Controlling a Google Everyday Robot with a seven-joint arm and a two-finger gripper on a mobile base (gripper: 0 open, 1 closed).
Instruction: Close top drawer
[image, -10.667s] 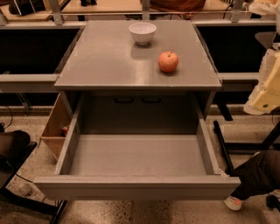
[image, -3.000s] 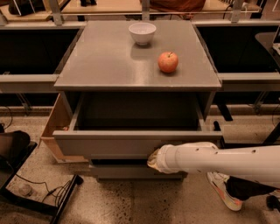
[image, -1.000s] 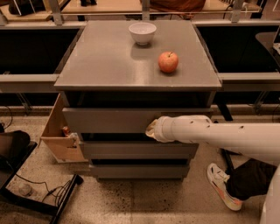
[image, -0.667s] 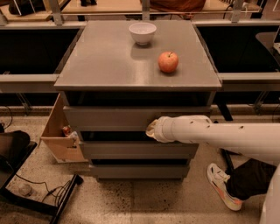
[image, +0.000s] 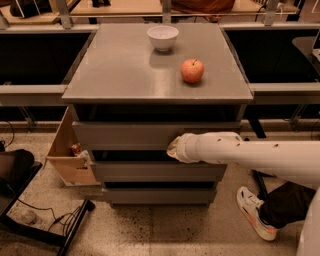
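Note:
The top drawer (image: 125, 134) is a wide grey metal drawer with a plain flat front. It sits pushed in under the cabinet's top, its front panel only slightly proud of the frame. My gripper (image: 173, 148) is at the end of the white arm (image: 250, 156) that reaches in from the right. It rests against the lower right part of the drawer's front panel.
A white bowl (image: 162, 37) and a red apple (image: 192, 70) sit on the cabinet top (image: 110, 70). Two slimmer grey drawers (image: 150, 171) lie below. A tan wooden box (image: 67, 155) stands at the cabinet's left. A person's shoe (image: 255, 214) is on the floor at right.
Over the last seconds the top drawer went from fully pulled out to pushed in, with my gripper on its front. In the last second nothing visibly moved.

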